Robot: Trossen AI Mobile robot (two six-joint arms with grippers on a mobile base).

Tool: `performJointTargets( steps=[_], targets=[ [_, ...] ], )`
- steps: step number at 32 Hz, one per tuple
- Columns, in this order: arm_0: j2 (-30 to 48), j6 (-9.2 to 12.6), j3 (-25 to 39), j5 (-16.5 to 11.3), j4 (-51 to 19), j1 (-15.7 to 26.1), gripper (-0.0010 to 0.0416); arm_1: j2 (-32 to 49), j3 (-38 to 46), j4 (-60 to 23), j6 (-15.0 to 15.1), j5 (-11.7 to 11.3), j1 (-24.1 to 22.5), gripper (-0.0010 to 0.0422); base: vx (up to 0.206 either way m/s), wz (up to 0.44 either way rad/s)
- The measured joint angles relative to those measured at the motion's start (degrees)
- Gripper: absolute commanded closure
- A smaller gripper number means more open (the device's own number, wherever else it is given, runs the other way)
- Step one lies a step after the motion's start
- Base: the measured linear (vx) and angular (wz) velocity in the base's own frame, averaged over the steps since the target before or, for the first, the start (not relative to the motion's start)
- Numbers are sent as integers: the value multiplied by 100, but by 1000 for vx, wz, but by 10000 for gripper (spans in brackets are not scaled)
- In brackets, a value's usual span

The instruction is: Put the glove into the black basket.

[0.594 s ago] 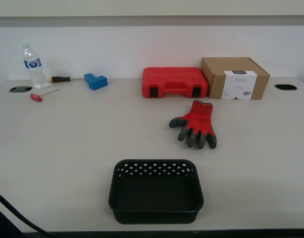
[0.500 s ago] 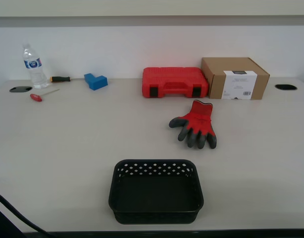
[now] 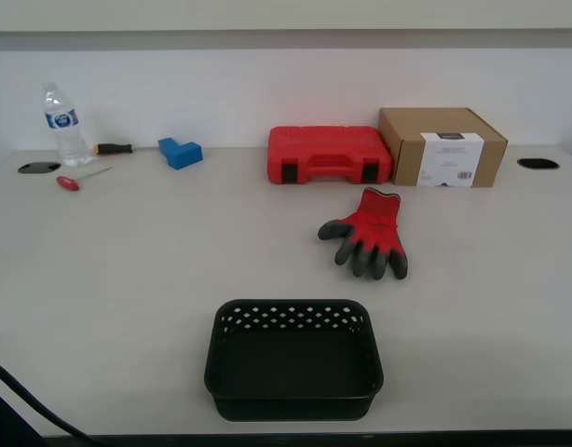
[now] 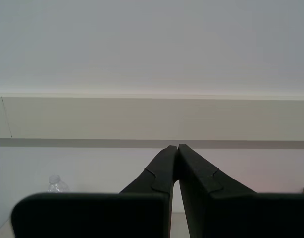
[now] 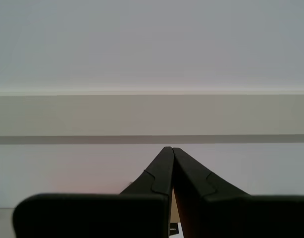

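Note:
The red glove [image 3: 368, 234] with dark grey fingers lies flat on the table, right of centre in the exterior view, fingers pointing toward the near edge. The black basket [image 3: 293, 401] stands empty near the front edge, below and left of the glove. Neither gripper shows in the exterior view. My first gripper [image 5: 168, 150] is shut and empty, pointing at the wall. My second gripper [image 4: 177, 147] is also shut and empty, aimed at the wall above a bottle cap [image 4: 54, 179].
A red tool case [image 3: 328, 154] and a cardboard box [image 3: 441, 145] stand behind the glove. A water bottle [image 3: 62, 125], screwdrivers [image 3: 78, 178] and a blue block [image 3: 180, 152] lie at the back left. A dark cable [image 3: 25, 405] crosses the near left corner.

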Motion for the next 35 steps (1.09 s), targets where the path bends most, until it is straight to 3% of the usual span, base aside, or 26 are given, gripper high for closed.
performJointTargets(
  steps=[4,8,10,12,13,15,20,25,31,35],
  targets=[
    [74,31,0,-437,-105,0,405,-2,0,-2,0,-2,0,412,0,0],
    [575,507,216,-614,-592,11,405,0,0,-2,0,0,0,412,0,0],
    [999,632,479,-654,-1047,9,405,-2,0,-2,0,0,0,412,0,0],
    [1482,649,785,-905,-1241,13,405,-2,0,-2,0,-2,0,412,0,0],
    [1880,667,1047,-1261,-1340,11,405,0,0,0,0,-2,0,412,0,0],
    [2404,721,1421,-1545,-1478,50,405,0,0,0,0,0,0,412,0,0],
    [3967,756,2459,-1729,-2208,208,405,-2,0,-13,0,0,0,412,0,0],
    [5243,756,3016,-1932,-2363,546,405,-2,0,-24,2,-2,0,412,0,0],
    [6168,577,3373,-1945,-2463,1001,405,-2,0,-22,0,-4,0,412,0,0],
    [6673,509,3893,-1945,-3377,1163,405,-2,0,-28,2,-2,0,412,0,0]
  ],
)
